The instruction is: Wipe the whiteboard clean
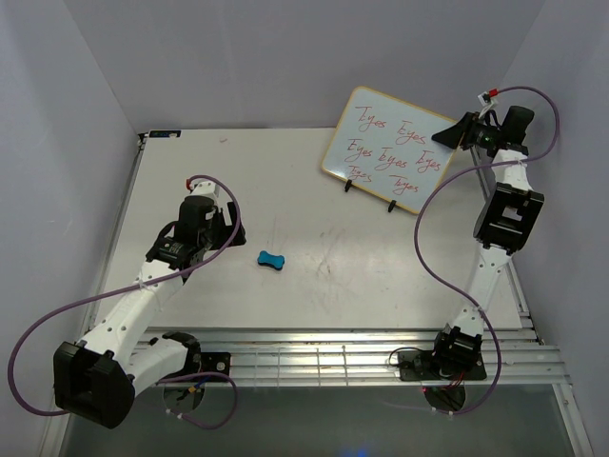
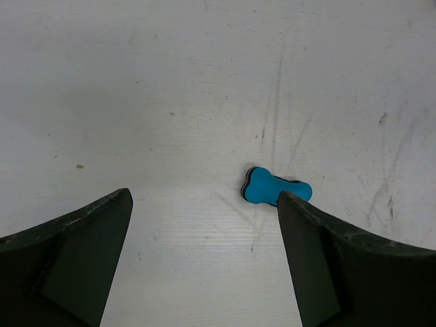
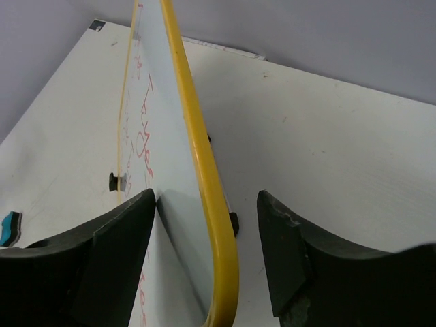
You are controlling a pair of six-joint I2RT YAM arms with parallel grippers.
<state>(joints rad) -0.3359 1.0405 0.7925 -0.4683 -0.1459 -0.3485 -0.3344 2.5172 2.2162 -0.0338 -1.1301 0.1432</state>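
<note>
Whiteboard [image 1: 388,149]: it stands on its black feet at the far right of the table [image 1: 314,295], leaning back, with the face turned to the arms. Red words fill the face, and no wiped patch is visible.

Right hand [image 1: 459,133]: it is at the right edge of the whiteboard, with fingers spread. In the wrist view the yellow frame [image 3: 204,170] runs between the two fingers, so the hand sits around the edge and is not beside it. I cannot tell if a finger already touches the white face; nothing is pinched.

Left hand [image 2: 204,197]: it is spread and holds nothing. It hangs over the bare table at the left, well apart from the whiteboard.

Eraser [image 1: 271,260]: small, blue and shaped like a bone, it lies flat on the table between the two arms. In the left wrist view it is just ahead of the right finger, not between the fingers.

Step in hand: as I judge it, this is the beginning. The right hand prepares to steady the whiteboard and the left hand goes for the eraser. No erasing is done yet.

Next move: the left hand should shift forward and a little to its right until the eraser is centred between the fingers, then go down and close on it. The eraser is low and flat, so the fingers must come nearly to the table.

Risk: if the right hand closes roughly, the leaning whiteboard could slide or tip on its feet.
</note>
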